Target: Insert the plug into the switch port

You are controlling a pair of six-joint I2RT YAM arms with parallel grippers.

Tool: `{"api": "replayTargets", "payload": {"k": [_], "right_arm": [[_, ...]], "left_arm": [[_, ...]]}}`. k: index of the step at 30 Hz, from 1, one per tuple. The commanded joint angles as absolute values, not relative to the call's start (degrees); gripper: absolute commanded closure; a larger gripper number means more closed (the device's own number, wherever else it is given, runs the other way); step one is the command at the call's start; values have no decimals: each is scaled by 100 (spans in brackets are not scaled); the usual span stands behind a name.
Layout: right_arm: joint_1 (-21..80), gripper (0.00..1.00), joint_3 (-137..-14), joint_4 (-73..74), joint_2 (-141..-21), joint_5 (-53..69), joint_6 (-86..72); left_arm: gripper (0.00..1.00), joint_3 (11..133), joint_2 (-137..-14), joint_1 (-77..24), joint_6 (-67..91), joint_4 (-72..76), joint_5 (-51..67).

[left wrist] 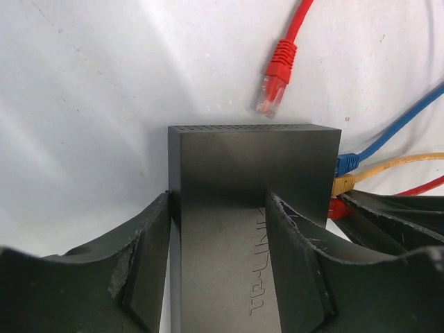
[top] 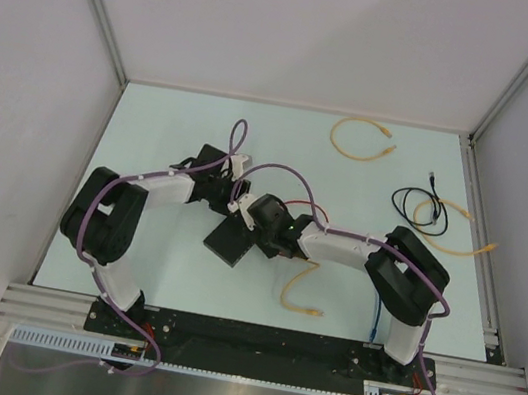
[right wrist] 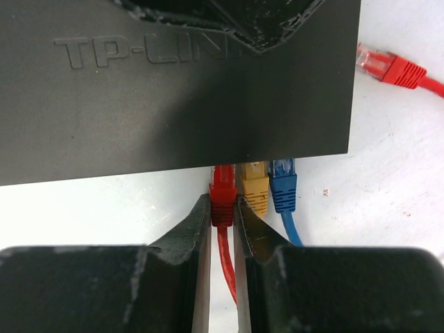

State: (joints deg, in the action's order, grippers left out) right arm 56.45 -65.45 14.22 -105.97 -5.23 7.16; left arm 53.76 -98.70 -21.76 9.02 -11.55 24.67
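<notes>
right jaws: nearest the lens in the right wrist view; two black fingers [right wrist: 191,229] closed tight on the ribbed boot of the red cable plug [right wrist: 223,194].
plug: nose tucked under the long edge of the flat matte-black TP-Link switch box [right wrist: 173,90]; depth in the port is hidden.
neighbours: yellow-booted plug [right wrist: 254,186] hard up beside it, blue-booted plug [right wrist: 283,184] beyond, both at the same edge. The red boot's tail looks slightly further out than theirs.
stray: second red plug with a clear tip [right wrist: 385,66] lies loose on the white table [right wrist: 388,208] off the switch's corner.
left jaws: left wrist view, apart. One finger [left wrist: 149,263] is against the switch's side and the other lies over the logo face. Pinching or only bracing: cannot tell.
layout: top view, switch mid-table between the two wrists, skewed to the table edges. Spare yellow cable loop [top: 360,138] and black cable [top: 425,206] are well apart, far side.
step: my read is the final push of the red plug, close to seated.
how: drive straight along the plug axis, square to the port edge, with no yaw toward the yellow boot. Left arm should brace the box against the push or it slides. Grip on the boot, not the cable. Let go only once the red boot sits level with its neighbours.
</notes>
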Motion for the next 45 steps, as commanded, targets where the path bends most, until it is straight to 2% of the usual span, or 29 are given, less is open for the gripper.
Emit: {"api": "replayTargets", "payload": {"k": [1,7,15,22,25,27,33,34,40,45], "right_arm": [[5722,100,-6952,-1933,-10213,-457,633],[5634,100,-6943,-1539,-10169,-150,493],[5704,100,-6952,-2451,-10274,-211,132],[5704,100,-6961,-3189,-10336,-106,184],[5704,100,-6996,-2937,-10362,-70,228],[5704,100,-7014,-2307,-10345,-96,229],[5730,88,-6970,-259,-10362,-316,123],[5739,82,-6952,-98,-10362,-325,106],[5739,58,-6943,913,-10301,-413,35],[5713,51,-6943,1405,-10152,-413,44]], "left_arm": [[44,5028,-9748,-2909,1547,-1529,4394],[45,5256,-9765,-2909,1081,-2241,3893],[46,4466,-9467,-2935,2688,-583,4605],[47,4097,-9281,-3181,3505,200,4877],[47,4043,-9299,-3182,3543,291,4922],[47,4217,-9264,-3077,3149,-347,4353],[46,4999,-9334,-2743,2295,-1817,2280],[46,5079,-9360,-2725,2250,-1863,2128],[45,5265,-9466,-2540,2206,-1969,1705],[44,5221,-9334,-2294,2215,-1942,1591]]}}
